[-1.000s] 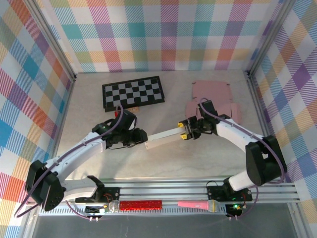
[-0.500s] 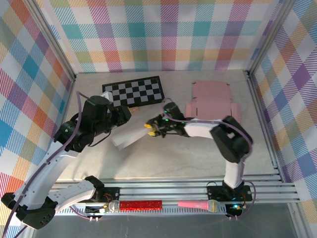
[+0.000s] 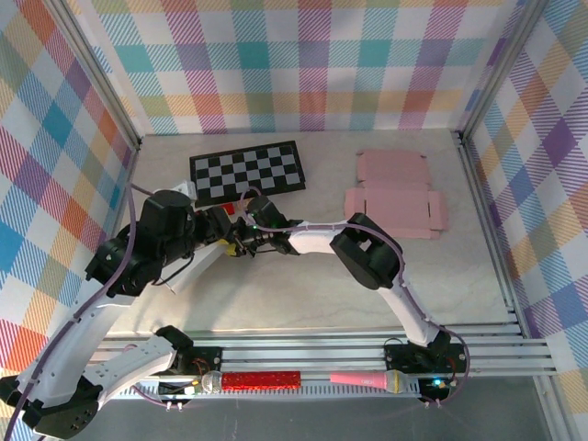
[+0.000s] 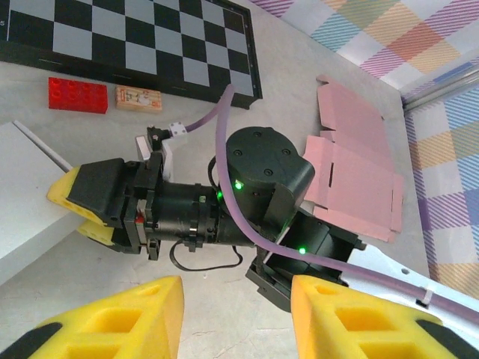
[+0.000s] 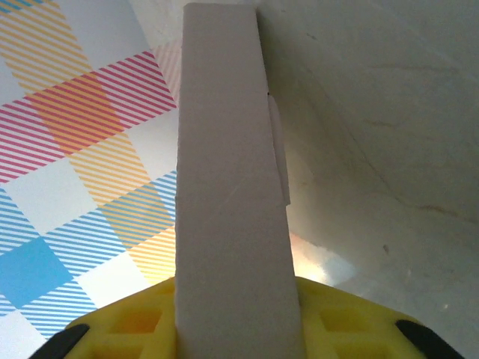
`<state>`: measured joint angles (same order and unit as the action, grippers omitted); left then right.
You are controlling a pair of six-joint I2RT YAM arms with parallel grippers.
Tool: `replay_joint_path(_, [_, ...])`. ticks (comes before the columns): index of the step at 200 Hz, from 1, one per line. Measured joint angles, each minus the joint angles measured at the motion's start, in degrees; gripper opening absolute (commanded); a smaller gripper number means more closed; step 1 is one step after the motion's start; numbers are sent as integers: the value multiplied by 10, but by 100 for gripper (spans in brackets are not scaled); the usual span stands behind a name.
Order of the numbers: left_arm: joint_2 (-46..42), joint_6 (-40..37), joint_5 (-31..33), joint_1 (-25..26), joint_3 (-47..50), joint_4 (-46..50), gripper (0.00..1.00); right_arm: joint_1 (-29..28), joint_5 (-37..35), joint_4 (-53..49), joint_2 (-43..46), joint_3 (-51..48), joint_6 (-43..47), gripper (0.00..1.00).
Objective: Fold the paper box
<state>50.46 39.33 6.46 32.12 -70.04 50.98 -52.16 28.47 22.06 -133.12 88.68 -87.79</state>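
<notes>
A white folded paper box (image 5: 232, 224) stands gripped between the yellow fingers of my right gripper (image 5: 236, 321), which is shut on one end of it. Seen from above, the right arm reaches far left and its gripper (image 3: 230, 243) holds that box (image 3: 193, 271) low over the table. The raised left arm (image 3: 161, 230) hangs over it. My left gripper (image 4: 236, 321) is open, with bare table between its yellow fingers, and looks down on the right gripper (image 4: 82, 202) and the box (image 4: 30, 202). Flat pink box blanks (image 3: 395, 193) lie at the back right.
A black-and-white checkerboard (image 3: 246, 171) lies at the back left. Just in front of it are a red brick (image 4: 77, 95) and a small tan block (image 4: 138, 98). A red microphone (image 3: 253, 379) and a pink one (image 3: 367, 378) rest on the front rail. Plaid walls enclose the table.
Both grippers held the white box at the table's middle. The left one let go and rose, and the right arm swung left, carrying the box under the left arm.
</notes>
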Motion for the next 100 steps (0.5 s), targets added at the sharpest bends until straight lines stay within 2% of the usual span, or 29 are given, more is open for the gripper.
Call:
replay_joint_path(20, [-10,0,-3,0,7,1,41,-1,2,-6,-3,7,9,31])
replay_joint_path(41, [-14,0,-6,0,12,1,41,-1,5,-15,-4,10,18,39])
replay_joint_path(82, [-11,-2,-11,0,14,2,40,-2,4,-83,-7,17,48,76])
replay_joint_path(100, [-8,-2,-14,0,14,2,40,-4,-20,-166,6,45,73,85])
